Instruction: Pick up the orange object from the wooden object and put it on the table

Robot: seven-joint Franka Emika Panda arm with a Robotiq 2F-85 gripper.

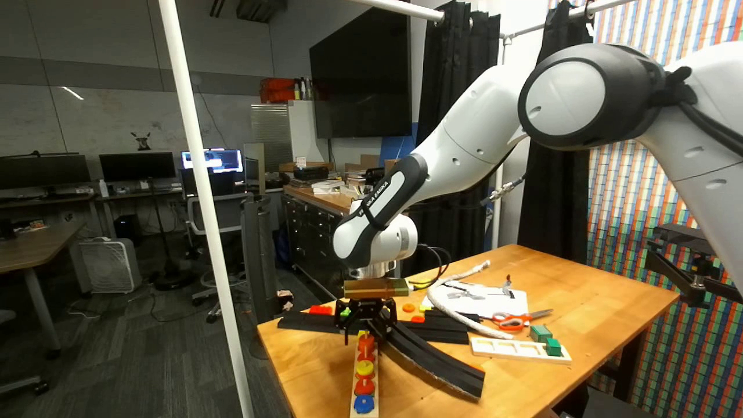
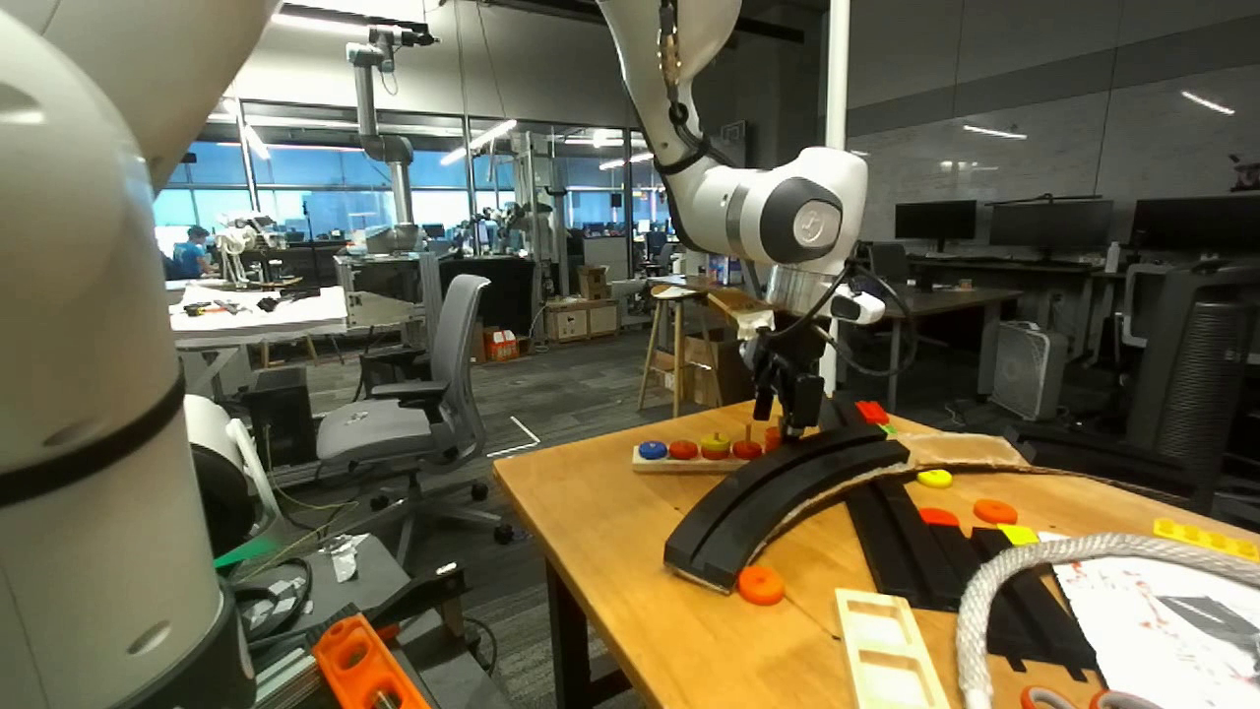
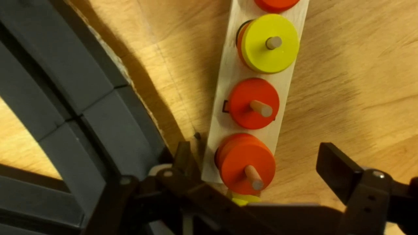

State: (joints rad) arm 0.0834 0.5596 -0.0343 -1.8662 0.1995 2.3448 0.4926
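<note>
From where I stand, the white arm [image 1: 458, 145] reaches over the wooden table [image 2: 610, 512], its black gripper [image 3: 253, 160] hanging spread wide at one end of a pale peg board [image 3: 230, 75]. The board lies near one edge of the table and roughly along it. The orange disc [image 3: 235, 170] is there, up on the end peg [image 3: 253, 179] with more orange below it, at the end nearer the corner where a straight black track [image 1: 307, 322] begins. In the wrist view the fingers [image 3: 339, 173] stand well apart with that disc between them and a gap either side; how low the tips reach beside it I cannot tell.

Along the board, toward the next corner, come a red disc [image 3: 241, 111], a yellow disc [image 3: 271, 60], another red disc [image 1: 364, 386] and lastly a blue disc [image 1: 364, 404]. A curved black track [image 2: 763, 502] sweeps past the board's orange end on the side away from the edge; a loose orange disc [image 2: 761, 586] lies just beside one end of it. Nearer the edge at the arm's side, a wooden tray [image 1: 508, 353] carries a green block [image 1: 553, 347], with a second green block [image 1: 540, 333] just by it. Farther from that edge, a pale rope [image 2: 973, 640] curves past a white sheet [image 1: 493, 307] and orange-handled scissors [image 1: 521, 319]
</note>
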